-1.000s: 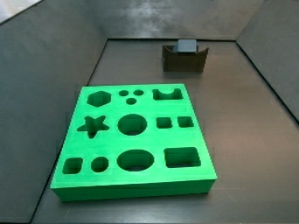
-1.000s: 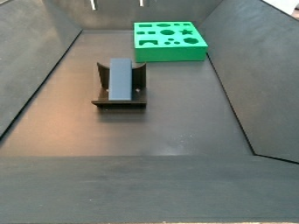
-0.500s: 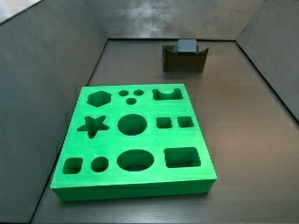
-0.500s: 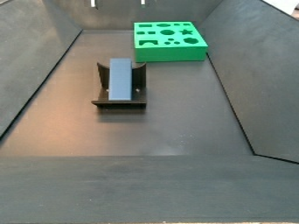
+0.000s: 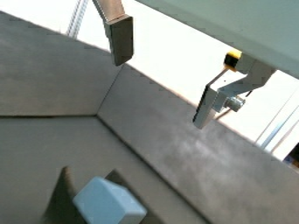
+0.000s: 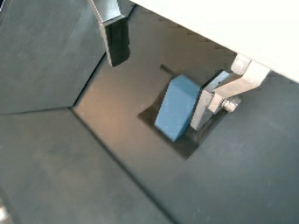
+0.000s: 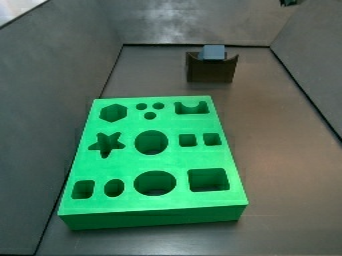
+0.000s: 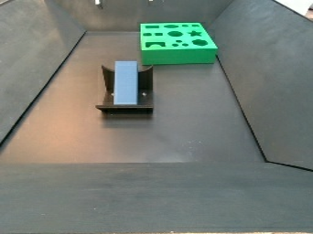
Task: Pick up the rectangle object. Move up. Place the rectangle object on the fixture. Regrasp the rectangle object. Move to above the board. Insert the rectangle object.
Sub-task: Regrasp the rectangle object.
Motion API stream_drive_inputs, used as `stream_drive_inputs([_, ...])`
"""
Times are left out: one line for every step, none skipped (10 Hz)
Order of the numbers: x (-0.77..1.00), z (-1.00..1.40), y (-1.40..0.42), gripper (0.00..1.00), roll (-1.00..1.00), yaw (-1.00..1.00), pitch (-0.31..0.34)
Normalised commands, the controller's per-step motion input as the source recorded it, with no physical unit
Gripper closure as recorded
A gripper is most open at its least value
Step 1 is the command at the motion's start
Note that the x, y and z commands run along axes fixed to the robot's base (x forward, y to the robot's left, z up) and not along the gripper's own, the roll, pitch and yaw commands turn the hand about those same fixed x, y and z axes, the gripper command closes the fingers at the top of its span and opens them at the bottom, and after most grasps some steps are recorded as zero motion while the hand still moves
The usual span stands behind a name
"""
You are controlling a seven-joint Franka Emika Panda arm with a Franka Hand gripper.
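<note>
Smooth grey-blue rectangle object point(image 8: 126, 80) lay in the notch of the dark, matte fixture point(image 8: 124, 102), long face up, ends overhanging the notch in a side view. Seen too in both wrist views point(image 6: 177, 108) point(image 5: 108, 200), seated in the fixture point(image 6: 176, 144). Bright green board point(image 7: 152, 158), a thick slab cut with star, hexagon, circles, squares and oval, rested flat on the dull dark floor, well apart from the fixture point(image 7: 211, 67). Gripper point(image 6: 163, 63) hung high over the block, silver plate fingers point(image 6: 115, 37) spread wide, nothing between them, touching nothing. Sloped dark walls hemmed the floor; bare floor lay on every side of fixture, but the board sat against a side wall.
</note>
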Motion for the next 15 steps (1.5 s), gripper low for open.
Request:
stream_drive_inputs([0.16,-0.02,-0.05,0.00,0.79,0.25,0.195])
stream_drive_inputs([0.17,-0.02,-0.06,0.00,0.68,0.26,0.169])
stream_drive_inputs([0.20,-0.03,-0.06,0.00,0.40,0.27,0.110])
stream_drive_inputs([0.21,-0.03,-0.05,0.00,0.29,0.27,0.085])
stream_drive_inputs([0.21,-0.01,-0.04,0.00,0.18,0.25,0.037])
stream_drive_inputs([0.19,-0.02,-0.05,0.00,0.17,0.23,0.008])
stream_drive_inputs([0.16,-0.03,-0.05,0.00,0.17,0.20,-0.011])
stream_drive_inputs([0.06,-1.00,0.07,0.00,0.08,0.06,-0.005])
stream_drive_inputs([0.06,-1.00,0.07,0.00,0.08,0.04,-0.016])
stream_drive_inputs([0.06,-1.00,0.06,0.00,0.08,0.04,-0.025])
stream_drive_inputs([0.06,-1.00,0.06,0.00,0.06,0.04,-0.032])
stream_drive_inputs([0.07,-1.00,0.05,0.00,0.05,0.03,-0.035])
stream_drive_inputs([0.08,-1.00,0.05,0.00,0.05,0.03,-0.037])
stream_drive_inputs([0.08,-1.00,0.04,0.00,0.05,0.03,-0.036])
stream_drive_inputs([0.09,-1.00,0.04,0.00,0.05,0.02,-0.029])
